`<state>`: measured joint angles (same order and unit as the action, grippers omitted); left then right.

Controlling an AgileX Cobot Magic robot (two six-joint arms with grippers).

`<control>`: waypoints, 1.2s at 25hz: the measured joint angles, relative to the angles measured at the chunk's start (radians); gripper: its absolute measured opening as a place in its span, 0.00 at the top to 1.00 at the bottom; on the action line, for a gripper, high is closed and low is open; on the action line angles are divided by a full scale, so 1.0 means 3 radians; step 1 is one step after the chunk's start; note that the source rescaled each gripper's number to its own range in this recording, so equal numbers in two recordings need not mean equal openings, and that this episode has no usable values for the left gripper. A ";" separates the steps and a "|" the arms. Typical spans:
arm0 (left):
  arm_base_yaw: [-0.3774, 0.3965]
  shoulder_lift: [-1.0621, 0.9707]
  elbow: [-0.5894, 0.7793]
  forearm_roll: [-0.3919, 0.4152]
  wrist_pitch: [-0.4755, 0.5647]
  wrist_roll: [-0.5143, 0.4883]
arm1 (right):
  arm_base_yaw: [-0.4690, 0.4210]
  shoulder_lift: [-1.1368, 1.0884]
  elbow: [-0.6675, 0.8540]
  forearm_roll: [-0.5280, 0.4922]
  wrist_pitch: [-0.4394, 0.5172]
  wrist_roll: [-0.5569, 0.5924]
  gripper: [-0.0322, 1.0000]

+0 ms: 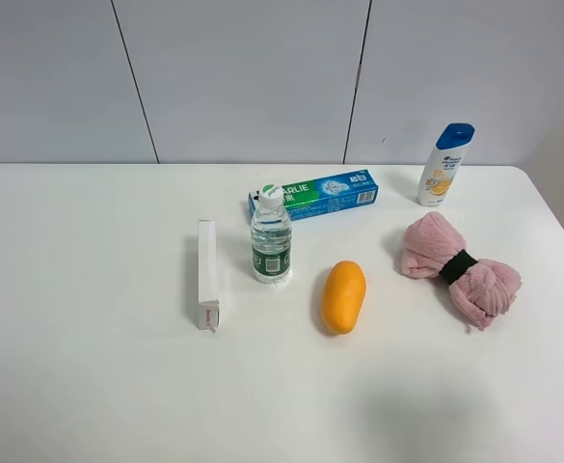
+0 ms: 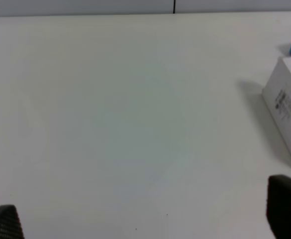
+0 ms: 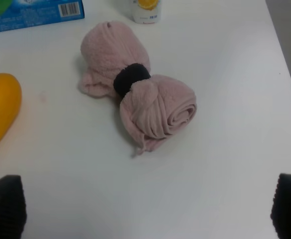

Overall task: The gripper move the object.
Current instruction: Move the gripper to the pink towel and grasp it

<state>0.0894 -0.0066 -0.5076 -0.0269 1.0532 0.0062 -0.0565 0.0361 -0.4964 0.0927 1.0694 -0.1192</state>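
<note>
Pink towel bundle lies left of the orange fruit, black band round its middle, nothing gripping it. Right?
No: the pink towel bundle lies right of the orange fruit, not left, as the exterior high view shows. The rest holds: the black band is round its middle, and the right gripper has its jaws wide apart, short of it, in the right wrist view.

Towel (image 3: 138, 102): pink roll cinched by black band (image 3: 130, 78), on white table (image 3: 235, 59).
Fruit (image 3: 1, 107): orange, near towel, not touching.
Gripper (image 3: 146, 206): jaws wide apart, clear of towel.

Toothpaste box (image 1: 312, 195): "ARLIE" readable; shampoo bottle (image 1: 444, 166) print too small.
</note>
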 joint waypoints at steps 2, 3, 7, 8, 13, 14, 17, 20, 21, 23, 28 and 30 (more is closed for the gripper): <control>0.0000 0.0000 0.0000 0.0000 0.0000 0.0000 | 0.0000 0.0000 0.0000 0.0000 0.0000 0.0000 0.00; 0.0000 0.0000 0.0000 0.0000 0.0000 0.0000 | 0.0000 0.0000 0.0000 0.0000 0.0000 0.0000 0.00; 0.0000 0.0000 0.0000 0.0000 0.0000 0.0000 | 0.0000 0.0000 0.0000 0.0000 0.0000 0.0000 0.00; 0.0000 0.0000 0.0000 0.0000 0.0000 0.0000 | 0.0000 0.0000 0.0000 0.0000 0.0000 0.0000 0.00; 0.0000 0.0000 0.0000 0.0000 0.0000 0.0000 | 0.0000 0.0000 0.0000 0.0000 0.0000 0.0000 0.00; 0.0000 0.0000 0.0000 0.0000 0.0000 0.0000 | 0.0000 0.0000 0.0000 0.0000 0.0000 0.0000 0.00; 0.0000 0.0000 0.0000 0.0000 0.0000 0.0000 | 0.0000 0.0000 0.0000 0.0000 0.0000 0.0000 0.00; 0.0000 0.0000 0.0000 0.0000 0.0000 0.0000 | 0.0000 0.0000 0.0000 0.0000 0.0000 0.0000 0.00; 0.0000 0.0000 0.0000 0.0000 0.0000 0.0000 | 0.0000 0.0000 0.0000 0.0000 0.0000 0.0000 0.00; 0.0000 0.0000 0.0000 0.0000 0.0000 0.0000 | 0.0000 0.0000 0.0000 0.0000 0.0000 0.0000 0.00; 0.0000 0.0000 0.0000 0.0000 0.0000 0.0000 | 0.0000 0.0000 0.0000 0.0000 0.0000 0.0000 0.00; 0.0000 0.0000 0.0000 0.0000 0.0000 0.0000 | 0.0000 0.0000 0.0000 0.0000 0.0000 0.0000 0.00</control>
<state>0.0894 -0.0066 -0.5076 -0.0269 1.0532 0.0062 -0.0565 0.0361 -0.4964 0.0927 1.0694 -0.1192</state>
